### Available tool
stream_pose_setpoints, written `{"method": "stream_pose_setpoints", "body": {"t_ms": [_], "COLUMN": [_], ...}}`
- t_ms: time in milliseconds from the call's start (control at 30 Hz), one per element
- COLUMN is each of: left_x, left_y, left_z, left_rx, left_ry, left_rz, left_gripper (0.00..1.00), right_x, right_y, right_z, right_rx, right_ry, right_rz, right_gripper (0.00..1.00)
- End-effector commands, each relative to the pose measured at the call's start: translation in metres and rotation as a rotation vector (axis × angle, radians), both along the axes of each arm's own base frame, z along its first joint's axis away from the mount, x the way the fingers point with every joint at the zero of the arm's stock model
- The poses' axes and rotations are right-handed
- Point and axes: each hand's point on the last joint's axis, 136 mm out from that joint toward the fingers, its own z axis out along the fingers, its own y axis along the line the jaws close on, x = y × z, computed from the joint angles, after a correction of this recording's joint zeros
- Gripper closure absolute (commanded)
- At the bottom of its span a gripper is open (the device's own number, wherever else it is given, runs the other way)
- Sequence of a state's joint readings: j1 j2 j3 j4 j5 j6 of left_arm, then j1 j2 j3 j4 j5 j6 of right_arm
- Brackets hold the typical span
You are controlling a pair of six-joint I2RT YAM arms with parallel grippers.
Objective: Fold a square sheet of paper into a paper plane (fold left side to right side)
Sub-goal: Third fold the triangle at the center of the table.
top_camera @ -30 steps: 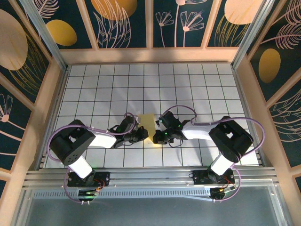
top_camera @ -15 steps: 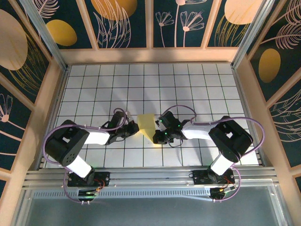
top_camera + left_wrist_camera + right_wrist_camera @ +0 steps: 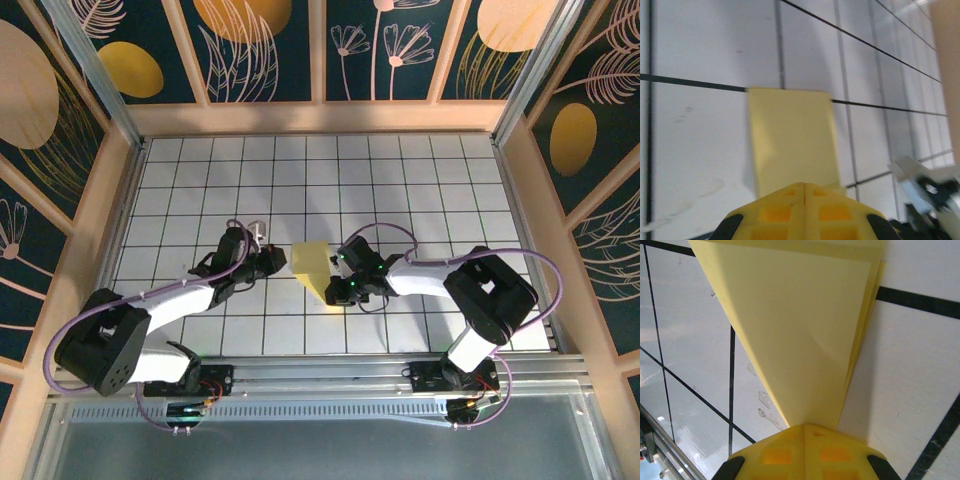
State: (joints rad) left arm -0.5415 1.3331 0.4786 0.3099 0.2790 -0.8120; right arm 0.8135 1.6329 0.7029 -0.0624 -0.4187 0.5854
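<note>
The square sheet of paper point(image 3: 312, 265) lies folded on the white tiles at mid-table, bright yellow and narrowing to a point toward the near side. From the left wrist view the paper point(image 3: 790, 135) is a flat strip just ahead of my fingertips. My left gripper point(image 3: 279, 258) point(image 3: 803, 185) is shut and empty, right beside the paper's left edge. My right gripper point(image 3: 334, 292) point(image 3: 804, 426) is shut, with the paper's point(image 3: 800, 330) pointed end running under its fingertips. Whether it pinches the point or just rests on it is hidden.
Wooden side walls point(image 3: 112, 200) and a back wall point(image 3: 320, 115) box in the white grid table point(image 3: 420, 180). A metal rail point(image 3: 320, 375) runs along the near edge, by the arm bases. The right arm's wrist point(image 3: 927, 185) shows at the lower right of the left wrist view.
My left arm has swung leftward, and its shut gripper lifted off the paper's near part to hover beside its left edge. The right arm and the paper have stayed put.
</note>
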Motion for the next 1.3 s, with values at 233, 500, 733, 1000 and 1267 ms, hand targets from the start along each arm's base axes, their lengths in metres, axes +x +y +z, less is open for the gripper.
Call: {"method": "stream_pose_setpoints", "body": {"t_ms": [233,500,733,1000,1267], "left_x": [-0.040,-0.030,-0.031,-0.034,-0.034], "left_y": [-0.056,-0.058,-0.047,-0.040,-0.039], "left_z": [-0.025,-0.046,-0.074,-0.090,-0.094], "left_rx": [-0.055,0.000,0.079,0.135,0.152], "left_ry": [0.080,0.130,0.209,0.267,0.280], "left_rz": [-0.207,-0.175,-0.130,-0.106,-0.104], "left_gripper": [1.00,1.00,1.00,1.00,1.00], "right_x": [-0.016,-0.017,-0.013,0.008,0.022], "right_y": [-0.051,-0.052,-0.046,-0.013,0.015], "right_z": [-0.047,-0.049,-0.041,-0.001,0.043], "right_rx": [-0.259,-0.267,-0.245,-0.109,0.030], "right_ry": [0.057,0.064,0.052,-0.014,-0.068], "right_rz": [-0.061,-0.058,-0.054,-0.041,-0.026], "right_gripper": [1.00,1.00,1.00,1.00,1.00]}}
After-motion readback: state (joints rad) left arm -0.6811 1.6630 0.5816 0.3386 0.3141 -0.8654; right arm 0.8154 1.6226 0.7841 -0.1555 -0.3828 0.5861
